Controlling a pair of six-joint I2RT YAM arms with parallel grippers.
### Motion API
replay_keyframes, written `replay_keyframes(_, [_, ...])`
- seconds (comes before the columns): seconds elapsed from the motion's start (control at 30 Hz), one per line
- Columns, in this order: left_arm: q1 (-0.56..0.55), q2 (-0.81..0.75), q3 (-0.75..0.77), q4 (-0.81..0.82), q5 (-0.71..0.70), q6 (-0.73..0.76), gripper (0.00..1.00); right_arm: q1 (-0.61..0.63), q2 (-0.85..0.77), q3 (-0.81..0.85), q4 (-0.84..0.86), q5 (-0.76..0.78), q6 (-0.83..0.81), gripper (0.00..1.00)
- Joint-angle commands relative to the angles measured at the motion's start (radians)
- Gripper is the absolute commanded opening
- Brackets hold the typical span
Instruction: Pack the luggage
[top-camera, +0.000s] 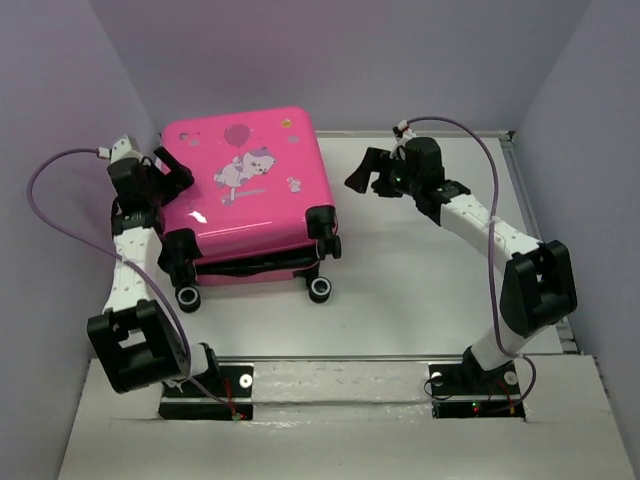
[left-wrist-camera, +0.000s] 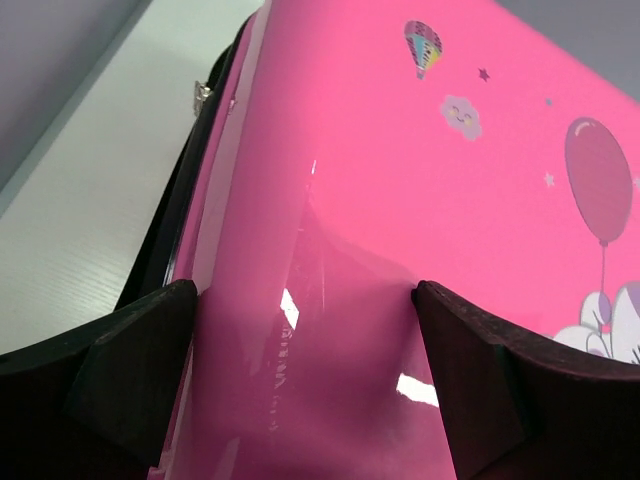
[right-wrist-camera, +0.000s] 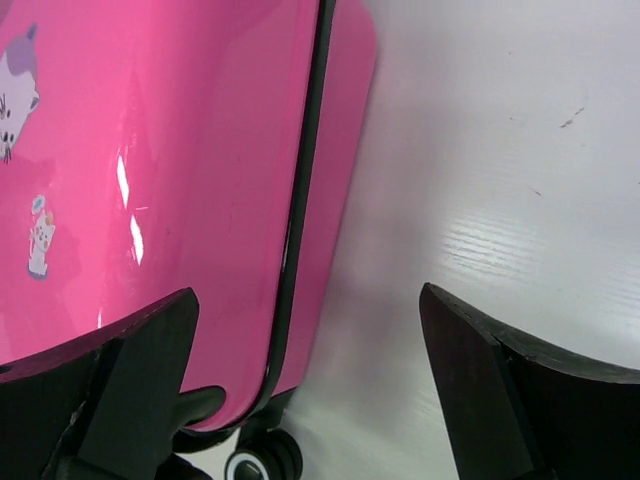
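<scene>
The luggage (top-camera: 250, 190) lies flat on the tabletop (top-camera: 420, 290), shells together, its inside hidden from us. Our left gripper (top-camera: 163, 174) is spread over its left edge, our right gripper (top-camera: 363, 171) spread just beside its right.

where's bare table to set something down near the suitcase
Bare table: right of the suitcase up to the right arm, and between its wheels and the arm bases. Crowded: the left side, where the left end effector sits by it.
</scene>
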Motion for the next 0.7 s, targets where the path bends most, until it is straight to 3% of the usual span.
replay_keyframes(0.0, [-0.146,-0.12,-0.184,-0.112,0.164,-0.077,0.99,-0.069,-0.043,0.019,0.024,-0.098,0.006,1.0])
replay_keyframes(0.07, [-0.2,-0.167,-0.228,-0.088,0.155,-0.138,0.99,-0.104,-0.052,0.004,0.024,-0.141,-0.005,1.0])
replay_keyframes(0.17, [-0.368,-0.3,-0.29,-0.045,0.146,-0.227,0.99,-0.144,-0.072,0.013,-0.026,-0.21,-0.041,1.0])
replay_keyframes(0.27, [-0.432,-0.384,-0.267,-0.046,0.108,-0.267,0.99,-0.144,-0.113,0.042,-0.111,-0.208,-0.121,1.0])
replay_keyframes(0.33, [-0.467,-0.437,-0.175,-0.102,0.063,-0.252,0.99,-0.144,-0.188,0.025,-0.129,-0.192,-0.138,0.99])
replay_keyframes(0.4, [-0.473,-0.439,-0.017,-0.172,-0.102,-0.191,0.99,-0.144,-0.245,0.016,-0.151,-0.179,-0.144,0.97])
replay_keyframes(0.53, [-0.472,-0.353,0.202,-0.195,-0.352,-0.089,0.99,-0.135,-0.405,-0.053,-0.159,-0.121,-0.132,0.52])
replay_keyframes(0.57, [-0.467,-0.271,0.237,-0.177,-0.345,-0.077,0.99,-0.126,-0.432,-0.089,-0.162,-0.107,-0.125,0.24])
replay_keyframes(0.63, [-0.466,-0.164,0.372,-0.176,-0.344,-0.051,0.99,-0.092,-0.5,-0.17,-0.162,-0.098,-0.1,0.07])
replay_keyframes(0.67, [-0.457,-0.046,0.417,-0.18,-0.344,-0.04,0.99,-0.077,-0.518,-0.207,-0.162,-0.09,-0.098,0.07])
